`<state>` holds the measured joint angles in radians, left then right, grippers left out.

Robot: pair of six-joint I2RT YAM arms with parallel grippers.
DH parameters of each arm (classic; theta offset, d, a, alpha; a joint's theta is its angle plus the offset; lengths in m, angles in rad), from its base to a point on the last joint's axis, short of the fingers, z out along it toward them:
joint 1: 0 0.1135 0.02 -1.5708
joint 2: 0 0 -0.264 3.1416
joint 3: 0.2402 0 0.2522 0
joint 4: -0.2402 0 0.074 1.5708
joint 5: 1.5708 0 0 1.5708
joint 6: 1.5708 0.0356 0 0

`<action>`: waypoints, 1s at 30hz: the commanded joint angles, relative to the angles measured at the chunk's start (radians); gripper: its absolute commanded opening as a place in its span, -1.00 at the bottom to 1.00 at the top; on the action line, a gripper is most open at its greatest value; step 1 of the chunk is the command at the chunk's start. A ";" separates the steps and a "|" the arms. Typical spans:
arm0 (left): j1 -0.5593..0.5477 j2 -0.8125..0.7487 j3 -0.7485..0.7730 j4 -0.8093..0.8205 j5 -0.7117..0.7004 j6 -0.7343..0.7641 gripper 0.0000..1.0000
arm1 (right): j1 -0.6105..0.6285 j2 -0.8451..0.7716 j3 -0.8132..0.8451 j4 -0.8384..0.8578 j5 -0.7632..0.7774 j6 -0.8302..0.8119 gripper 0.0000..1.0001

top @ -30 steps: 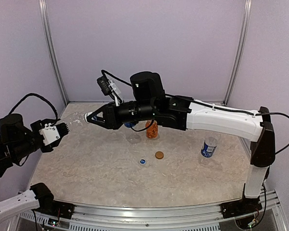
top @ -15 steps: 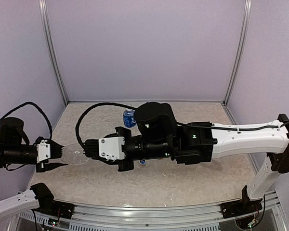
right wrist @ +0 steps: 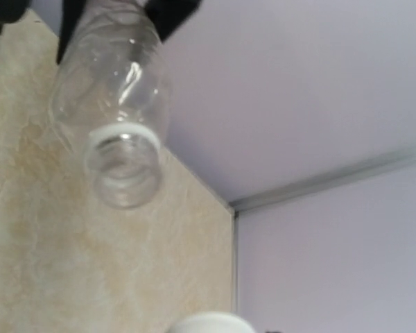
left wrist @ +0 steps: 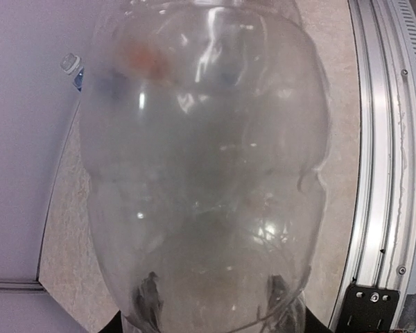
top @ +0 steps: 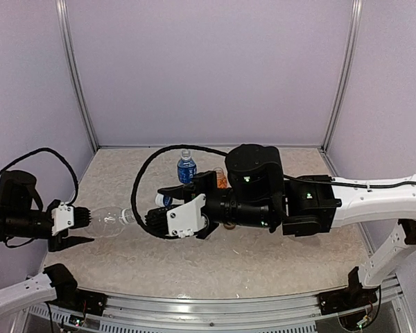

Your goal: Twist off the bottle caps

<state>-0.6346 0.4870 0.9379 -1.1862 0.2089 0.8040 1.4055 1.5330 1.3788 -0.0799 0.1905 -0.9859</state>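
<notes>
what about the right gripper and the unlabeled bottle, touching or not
Apart: top view shows bare table between the right gripper and the unlabeled bottle.

— What sort of place is this?
— A robotics lab, a closed test cell; plain lilac panels stand round the table, joined by bare aluminium posts.
— What else shows it?
— The right arm and the left arm are mounted at the table's near edge; a slotted metal rail runs there; a black cable loops in the open.
</notes>
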 commanded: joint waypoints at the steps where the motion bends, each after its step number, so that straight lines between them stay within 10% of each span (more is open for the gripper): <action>1: 0.027 -0.022 -0.021 0.238 -0.124 -0.133 -0.48 | -0.059 0.065 0.082 -0.069 0.135 0.339 -1.00; 11: 0.210 -0.056 0.002 0.420 0.029 -0.587 -0.45 | -0.217 0.289 0.178 -0.482 -0.030 1.022 -1.00; 25: 0.265 -0.161 -0.099 0.448 0.149 -0.649 -0.45 | -0.211 0.575 0.206 -0.659 -0.173 1.224 -1.00; 30: 0.265 -0.162 -0.100 0.451 0.158 -0.638 -0.45 | -0.194 0.650 0.296 -0.749 -0.129 1.222 -0.63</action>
<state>-0.3782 0.3313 0.8459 -0.7555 0.3355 0.1715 1.1885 2.1307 1.6039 -0.7456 0.0444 0.2119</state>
